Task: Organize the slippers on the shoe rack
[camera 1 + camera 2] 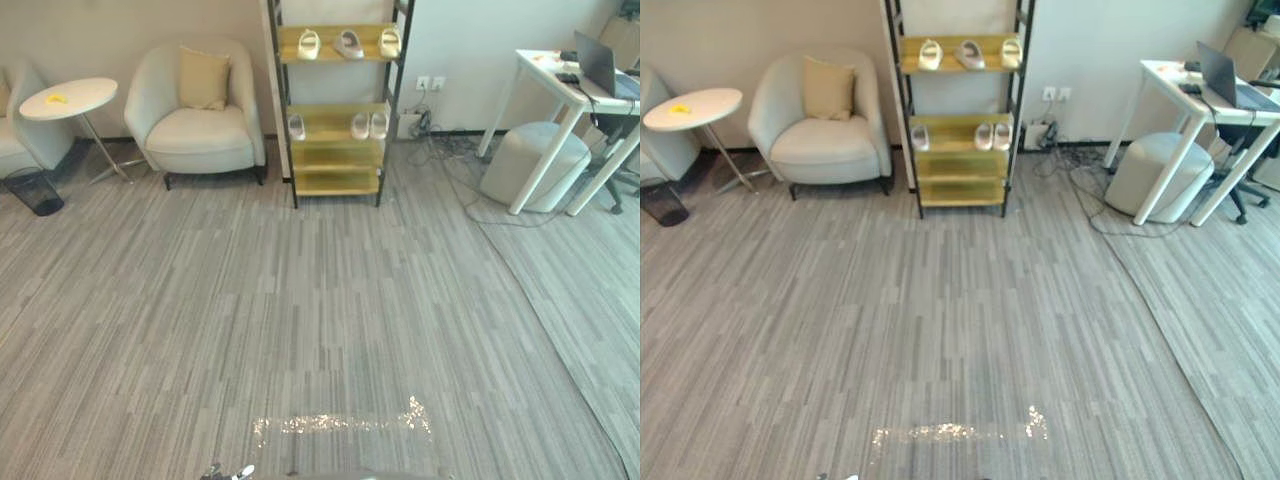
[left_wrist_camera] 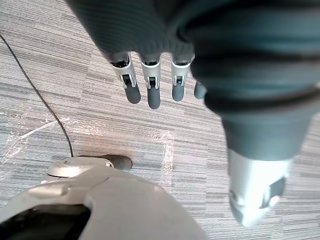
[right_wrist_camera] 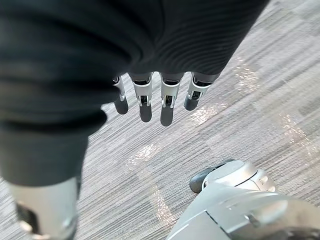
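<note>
Left wrist view has the left robot hand (image 2: pixel 152 86) hanging over the carpet (image 2: pixel 60 90), with its fingers straight and slightly spread, the thumb apart, and nothing held. Right wrist view shows the right robot hand (image 3: pixel 167 100) the same way: fingers straight, pointing down at the carpet, palm empty.

All the slippers (image 1: pixel 348 44) in sight are on the rack (image 1: pixel 336 182). It stands against the far wall, well ahead of both robot hands, with a wide stretch of carpet between. The top shelf (image 1: pixel 328 48) carries three pale slippers in a row, and the middle one is turned askew to its neighbours. The next shelf (image 1: pixel 328 126) down holds three more. One lies alone toward the left robot hand's side, and two lie close side by side toward the right robot hand's side.

Off to the left robot hand's side of the rack stands an armchair (image 1: pixel 200 135) with a cushion (image 1: pixel 204 80) against its back. Farther that way are a round side table (image 1: pixel 68 98), with something small and yellow on it, and a dark bin (image 1: pixel 35 190) on the carpet. Off to the right robot hand's side is a white table (image 1: pixel 545 75) with a laptop (image 1: pixel 600 62) on it and a pouf (image 1: pixel 535 165) tucked partly under it. Cables (image 1: pixel 460 175) trail over the carpet between the rack and the pouf.
</note>
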{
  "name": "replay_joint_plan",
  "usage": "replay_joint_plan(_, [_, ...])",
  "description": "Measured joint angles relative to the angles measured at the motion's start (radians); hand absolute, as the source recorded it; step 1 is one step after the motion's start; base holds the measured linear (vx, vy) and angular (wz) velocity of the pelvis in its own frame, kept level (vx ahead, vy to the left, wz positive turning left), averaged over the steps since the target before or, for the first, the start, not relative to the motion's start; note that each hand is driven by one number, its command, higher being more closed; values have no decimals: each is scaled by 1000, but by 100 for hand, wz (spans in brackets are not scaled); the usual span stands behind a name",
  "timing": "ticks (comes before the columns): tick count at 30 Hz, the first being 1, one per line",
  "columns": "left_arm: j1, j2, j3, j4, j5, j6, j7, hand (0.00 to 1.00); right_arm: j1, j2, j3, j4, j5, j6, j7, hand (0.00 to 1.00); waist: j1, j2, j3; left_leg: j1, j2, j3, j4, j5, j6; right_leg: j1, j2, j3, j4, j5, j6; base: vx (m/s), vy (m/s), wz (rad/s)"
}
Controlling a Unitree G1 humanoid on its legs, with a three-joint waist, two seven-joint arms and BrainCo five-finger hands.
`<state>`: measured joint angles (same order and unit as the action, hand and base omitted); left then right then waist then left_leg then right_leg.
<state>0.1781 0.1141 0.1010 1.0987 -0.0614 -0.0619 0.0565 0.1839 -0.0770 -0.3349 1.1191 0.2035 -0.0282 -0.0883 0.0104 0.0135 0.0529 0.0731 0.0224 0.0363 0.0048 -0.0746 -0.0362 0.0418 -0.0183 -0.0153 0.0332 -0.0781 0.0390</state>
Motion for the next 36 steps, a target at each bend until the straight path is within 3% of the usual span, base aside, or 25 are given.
replay_joint_plan(23, [-44,19,-40,33,1,-13,1,0,-77,-5,4,12,-10,-2,0,0,5,-5,34,17,-17,-29,-45,17,8,40,-9,-31,-73,27,5,6,3,2])
replay_joint_plan(27, [-46,19,-36,32,0,-13,3,0,-78,-3,5,5,-8,-2,0,0,5,-5,38,12,-14,-29,-55,17,7,27,-9,-31,-67,16,5,30,-6,1])
replay_joint_plan(30, [-48,8,4,18,0,-12,6,0,-79,0,5,-6,-6,-2,0,0,3,-6,42,10,-8,-28,-47,4,-2,5,-8,-33,-6,-28,5,59,-17,6])
replay_joint_plan(32, [-52,-2,46,-17,-1,-13,7,0,-85,13,7,-19,-5,-8,-1,0,3,-15,58,-39,-3,-22,61,-55,-10,-31,-9,-34,88,-85,-4,77,-36,3])
replay_joint_plan(33, [-53,-13,78,-54,-2,-14,6,0,-83,21,7,-52,-4,-13,-2,0,14,-15,74,-91,11,-16,197,-123,-22,-51,-7,-34,151,-127,-12,61,-36,-6])
replay_joint_plan(34, [-51,-13,79,-60,-3,-13,7,0,-84,23,7,-58,-4,-13,-2,0,16,-15,79,-103,15,-16,231,-134,-23,-54,-5,-34,159,-135,-14,24,-56,-5])
replay_joint_plan(36, [-67,-15,103,-99,-9,-13,7,0,-87,38,8,-86,12,-20,-3,0,22,-27,97,-218,27,-14,502,-154,-23,-54,0,-35,198,-171,-29,18,-91,0])
